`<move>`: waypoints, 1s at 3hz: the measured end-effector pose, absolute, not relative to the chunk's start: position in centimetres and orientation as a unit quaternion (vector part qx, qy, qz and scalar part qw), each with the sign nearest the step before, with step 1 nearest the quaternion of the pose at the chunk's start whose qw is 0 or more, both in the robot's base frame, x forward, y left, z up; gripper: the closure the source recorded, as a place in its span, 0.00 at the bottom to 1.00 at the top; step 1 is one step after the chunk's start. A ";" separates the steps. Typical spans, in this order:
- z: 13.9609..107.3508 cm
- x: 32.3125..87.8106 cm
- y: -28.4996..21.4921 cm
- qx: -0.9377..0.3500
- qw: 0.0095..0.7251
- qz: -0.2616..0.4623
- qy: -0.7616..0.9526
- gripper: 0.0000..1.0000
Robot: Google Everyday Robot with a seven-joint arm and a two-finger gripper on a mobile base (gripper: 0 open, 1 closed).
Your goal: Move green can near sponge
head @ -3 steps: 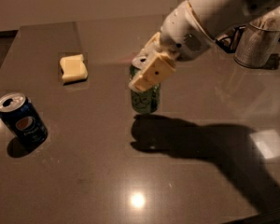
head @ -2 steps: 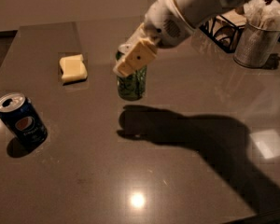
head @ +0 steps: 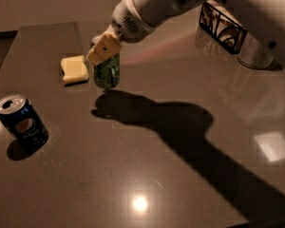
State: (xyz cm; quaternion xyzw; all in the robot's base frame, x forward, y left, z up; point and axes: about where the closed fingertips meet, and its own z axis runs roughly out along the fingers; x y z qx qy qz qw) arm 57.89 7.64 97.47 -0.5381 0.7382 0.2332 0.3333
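The green can stands upright just right of the pale yellow sponge, almost touching it, at the back left of the dark table. My gripper comes in from the upper right on a white arm and is shut on the can's top; a tan finger pad covers the can's upper part. The can's base is at or just above the table; I cannot tell which.
A dark blue can with a round logo stands at the left front. A metal cup and a black patterned holder stand at the back right. The arm's shadow crosses the table's middle.
My gripper has carried the green can leftward across the table, from the middle to right beside the sponge.
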 end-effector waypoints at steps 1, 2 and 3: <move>95.5 61.1 9.7 -0.538 0.340 0.225 0.737 1.00; 93.8 63.5 11.2 -0.543 0.342 0.221 0.734 0.83; 92.3 64.7 11.9 -0.548 0.339 0.223 0.732 0.59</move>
